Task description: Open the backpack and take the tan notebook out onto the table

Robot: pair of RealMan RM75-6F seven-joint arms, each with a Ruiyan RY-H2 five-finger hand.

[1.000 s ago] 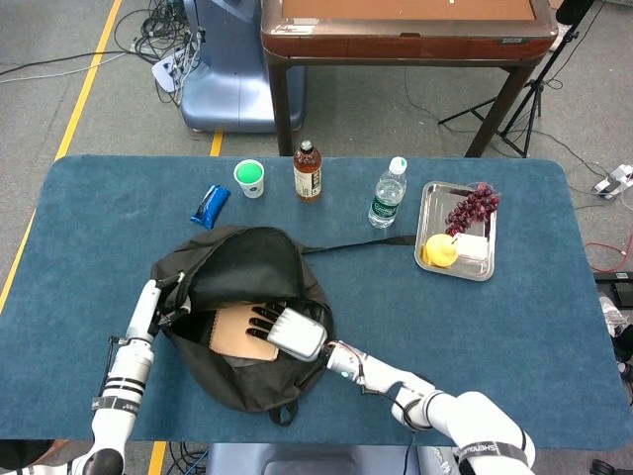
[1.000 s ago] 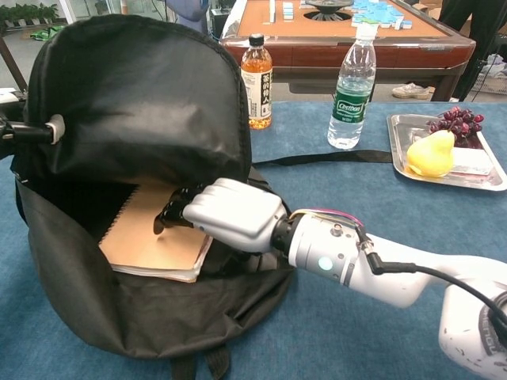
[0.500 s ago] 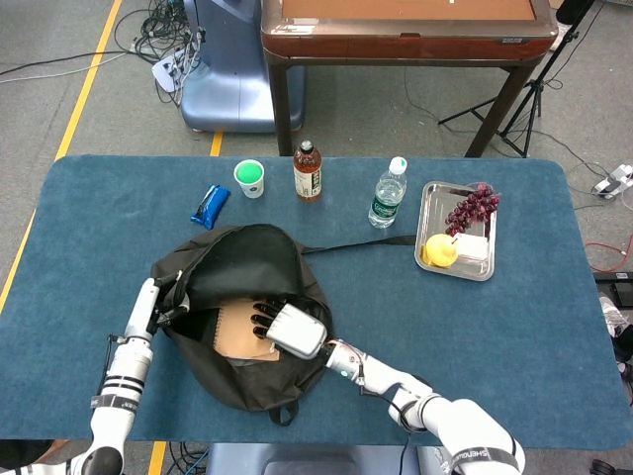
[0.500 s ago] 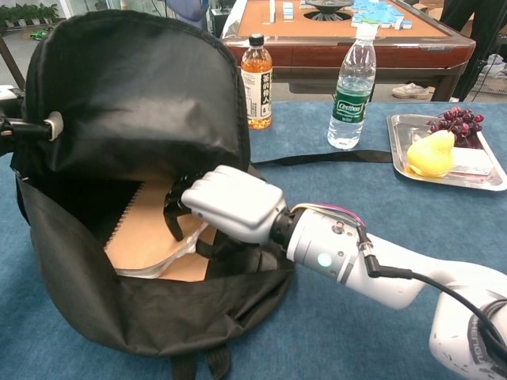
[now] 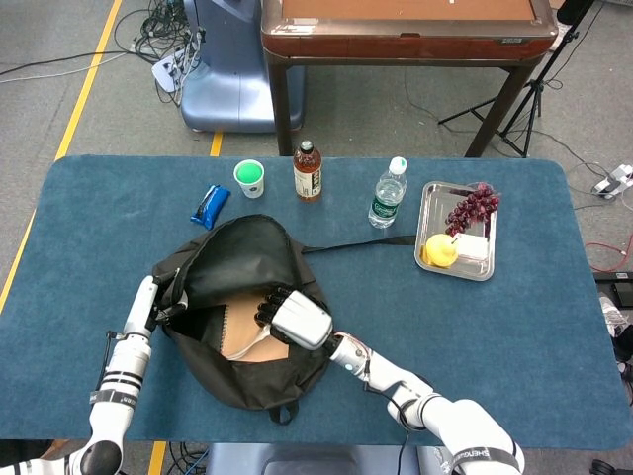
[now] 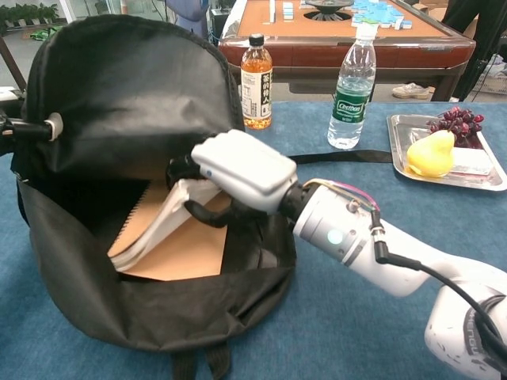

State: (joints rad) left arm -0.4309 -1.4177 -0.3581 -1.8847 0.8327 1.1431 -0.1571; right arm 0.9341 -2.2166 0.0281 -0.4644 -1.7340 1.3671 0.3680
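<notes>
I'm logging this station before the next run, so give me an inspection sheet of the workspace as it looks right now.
Surface: blue cloth table.
Job's things: black backpack open; tan notebook inside, one edge lifted.
Clutter: green cup, brown bottle, water bottle, blue packet, metal tray with grapes and a pear.
Hands: right hand grips the notebook; left hand holds the flap up.
Cables: thin wires at the right wrist; cables on the floor.
Surroundings: brown table, tripod.
</notes>
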